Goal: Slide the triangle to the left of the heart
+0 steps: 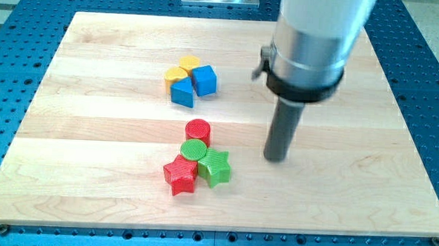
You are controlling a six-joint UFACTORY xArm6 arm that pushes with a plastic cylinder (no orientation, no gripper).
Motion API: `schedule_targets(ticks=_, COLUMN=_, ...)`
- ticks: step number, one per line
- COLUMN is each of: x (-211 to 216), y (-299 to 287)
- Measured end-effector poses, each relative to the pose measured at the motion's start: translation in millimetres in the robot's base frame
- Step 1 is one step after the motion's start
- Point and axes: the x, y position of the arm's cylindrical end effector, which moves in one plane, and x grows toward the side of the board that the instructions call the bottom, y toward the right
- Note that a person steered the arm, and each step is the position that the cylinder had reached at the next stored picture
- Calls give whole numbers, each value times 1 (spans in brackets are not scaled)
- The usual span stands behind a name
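A blue triangle [182,93] lies in the upper cluster, touching a yellow heart [175,77] just above and to its left. A yellow block [190,63] and a blue cube [204,80] complete that cluster. My tip [276,158] rests on the board right of centre, well to the right of and below the triangle, touching no block.
A lower cluster holds a red cylinder [198,129], a green cylinder [194,150], a red star [179,175] and a green star [215,167], left of my tip. The wooden board [91,177] lies on a blue perforated table.
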Motion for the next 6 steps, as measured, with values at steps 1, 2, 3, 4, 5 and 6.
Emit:
schedule_targets(ticks=1, x=-20, y=-40)
schedule_targets(ticks=2, x=-47, y=-64)
schedule_targets(ticks=3, x=-65, y=-97)
schedule_targets(ticks=4, x=-70, y=-127)
schedule_targets(ticks=5, x=-70, y=-157)
schedule_targets(ticks=6, x=-44, y=-177)
